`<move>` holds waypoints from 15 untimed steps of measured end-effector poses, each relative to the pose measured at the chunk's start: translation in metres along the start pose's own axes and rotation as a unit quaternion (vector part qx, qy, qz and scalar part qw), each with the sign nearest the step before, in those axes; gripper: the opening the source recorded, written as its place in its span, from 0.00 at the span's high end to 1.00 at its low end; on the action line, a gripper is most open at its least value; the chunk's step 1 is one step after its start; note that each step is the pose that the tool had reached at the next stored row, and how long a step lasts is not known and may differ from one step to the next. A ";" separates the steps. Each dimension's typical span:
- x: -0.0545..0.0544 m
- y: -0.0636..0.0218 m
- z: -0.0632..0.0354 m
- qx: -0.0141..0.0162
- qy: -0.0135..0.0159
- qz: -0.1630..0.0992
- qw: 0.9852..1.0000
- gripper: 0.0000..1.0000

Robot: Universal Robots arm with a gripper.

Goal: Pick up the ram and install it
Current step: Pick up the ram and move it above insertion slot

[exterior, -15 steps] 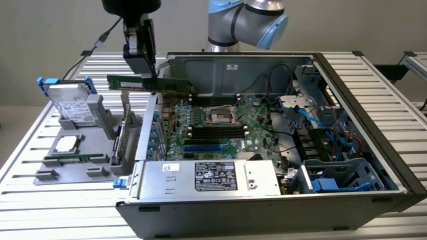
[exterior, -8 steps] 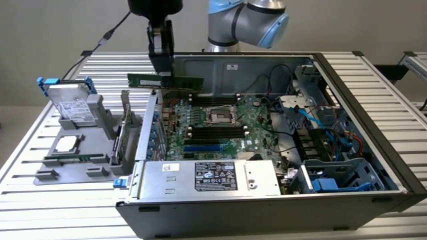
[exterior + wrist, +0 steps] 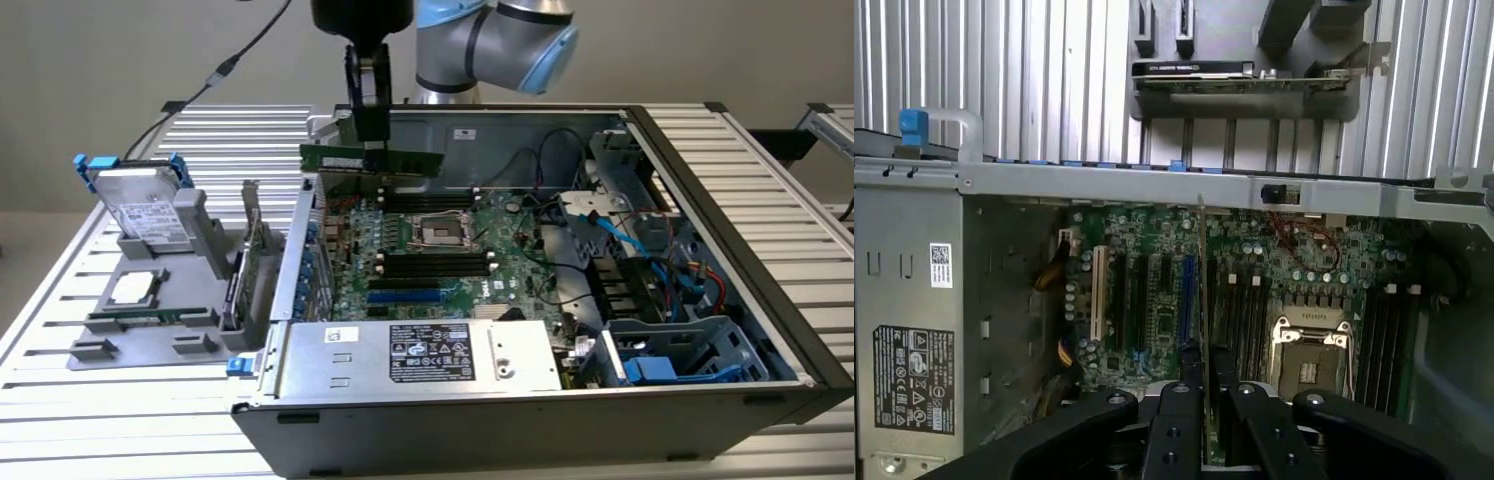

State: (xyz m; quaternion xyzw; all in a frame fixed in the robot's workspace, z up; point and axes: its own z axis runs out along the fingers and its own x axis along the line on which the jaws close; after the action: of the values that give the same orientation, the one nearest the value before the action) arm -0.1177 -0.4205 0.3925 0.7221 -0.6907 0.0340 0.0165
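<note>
"Ram (image 3: pixel 411 160) first: where is it?"

"Up in the air over the open computer case (image 3: pixel 782 300), above the far edge of the motherboard (image 3: pixel 487 250). In the exterior view it lies level, with its long side running across."

"Is it held?"

"Yes. The gripper (image 3: pixel 375 150) has its fingers clamped on the ram near its middle, one on each flat face. In the wrist view the ram (image 3: pixel 1202 270) shows edge-on, as a thin line running out from between the black fingers (image 3: pixel 1179 400)."

"So the pick-up is done?"

"I judge so. The stick touches nothing but the fingers. It also hangs well apart from the grey holder (image 3: pixel 147 325) on the table, at the exterior view's left."

"And the install?"

"Not done. The long black memory slots (image 3: pixel 430 263) beside the processor socket (image 3: pixel 441 232) look empty to me, and the ram is clear of the board, not seated in anything."

"Is it lined up with a slot?"

"In the wrist view its edge runs the same way as the slots, so the turn looks about right. I cannot tell which slot it sits over. As I read it, the carrying is largely done, and the seating itself is what's left."
</note>
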 end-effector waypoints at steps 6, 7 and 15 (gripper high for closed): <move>-0.010 -0.0260 0.0060 0.001 0.000 0.000 1.000 0.85; -0.011 -0.0303 0.0071 0.001 0.000 0.000 1.000 0.85; -0.021 -0.0641 0.0141 0.004 0.000 0.000 1.000 0.85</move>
State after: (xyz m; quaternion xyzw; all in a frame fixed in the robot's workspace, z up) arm -0.0543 -0.3977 0.3784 0.7220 -0.6908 0.0368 0.0138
